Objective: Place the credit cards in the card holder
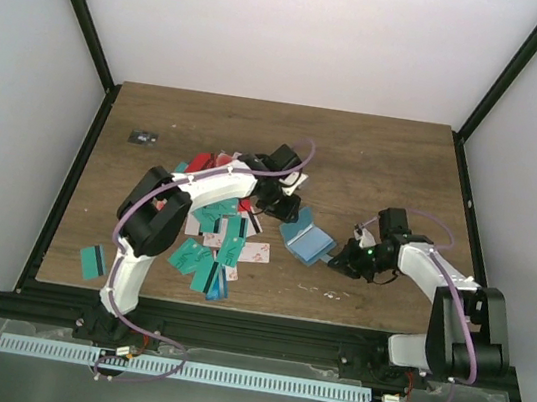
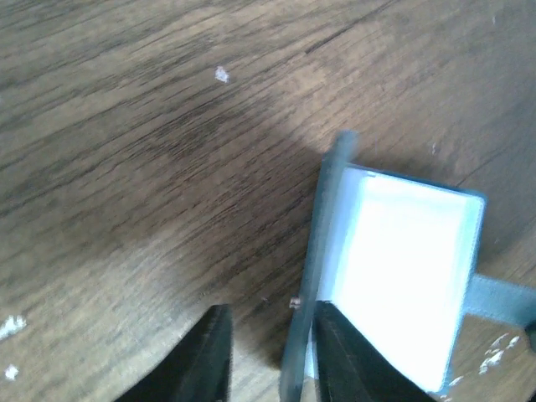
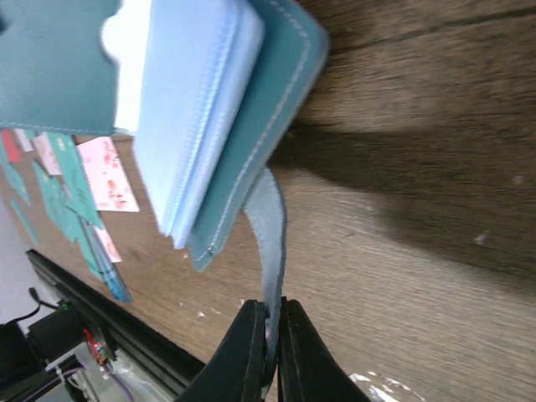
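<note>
The blue-teal card holder is held partly open above the table between my two grippers. My left gripper is open at its far-left side. In the left wrist view its fingers straddle the holder's raised teal cover edge, which lies close against the right finger, beside the light inner pocket. My right gripper is shut on the holder's thin strap in the right wrist view; the holder hangs tilted beyond it. The credit cards, teal, red and white-pink, lie heaped under the left arm.
One teal card lies apart near the table's front left edge. A small dark object sits at the back left. Cards and the black front rail show in the right wrist view.
</note>
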Tool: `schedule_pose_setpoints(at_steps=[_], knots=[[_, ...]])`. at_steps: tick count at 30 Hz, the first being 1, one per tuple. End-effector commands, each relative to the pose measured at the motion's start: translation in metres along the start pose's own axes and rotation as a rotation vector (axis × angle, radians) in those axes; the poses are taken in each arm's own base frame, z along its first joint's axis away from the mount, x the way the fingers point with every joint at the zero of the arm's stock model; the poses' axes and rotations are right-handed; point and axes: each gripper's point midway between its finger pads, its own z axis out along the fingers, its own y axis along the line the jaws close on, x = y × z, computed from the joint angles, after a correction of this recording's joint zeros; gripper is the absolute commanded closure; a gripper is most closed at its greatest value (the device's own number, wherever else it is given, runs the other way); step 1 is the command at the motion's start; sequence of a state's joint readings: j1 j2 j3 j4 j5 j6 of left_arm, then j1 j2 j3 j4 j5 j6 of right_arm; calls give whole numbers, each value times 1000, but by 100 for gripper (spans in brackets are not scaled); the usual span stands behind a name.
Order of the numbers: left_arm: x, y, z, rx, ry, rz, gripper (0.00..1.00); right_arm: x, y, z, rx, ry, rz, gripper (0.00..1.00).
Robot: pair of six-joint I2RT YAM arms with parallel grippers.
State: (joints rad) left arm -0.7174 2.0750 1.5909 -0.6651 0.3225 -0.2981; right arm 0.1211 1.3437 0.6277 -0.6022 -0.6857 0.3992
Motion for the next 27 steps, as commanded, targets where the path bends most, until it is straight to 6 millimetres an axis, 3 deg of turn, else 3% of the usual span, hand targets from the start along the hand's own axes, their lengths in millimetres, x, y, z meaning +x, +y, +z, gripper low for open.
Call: schedule_pose_setpoints(at_steps=[1,6,9,17,24,27], knots=[[-1,1,14,21,13,-6,79,-16,-6,-4,80,-45,26,99],[13,4,19,40,32,-36,91,-30,-12,-2,120,-71,66,99],[24,7,23,40,53,-74,93,-40,-17,0,136,-88,89,99],[57,11,24,63,105,-178,90,-76,-31,3,228,-119,113,98],[54,1,1,82,78,-203,82,-94,-41,0,309,-138,83,92],[52,-6,-6,108,67,-199,81,-96,-37,-2,300,-130,57,81]])
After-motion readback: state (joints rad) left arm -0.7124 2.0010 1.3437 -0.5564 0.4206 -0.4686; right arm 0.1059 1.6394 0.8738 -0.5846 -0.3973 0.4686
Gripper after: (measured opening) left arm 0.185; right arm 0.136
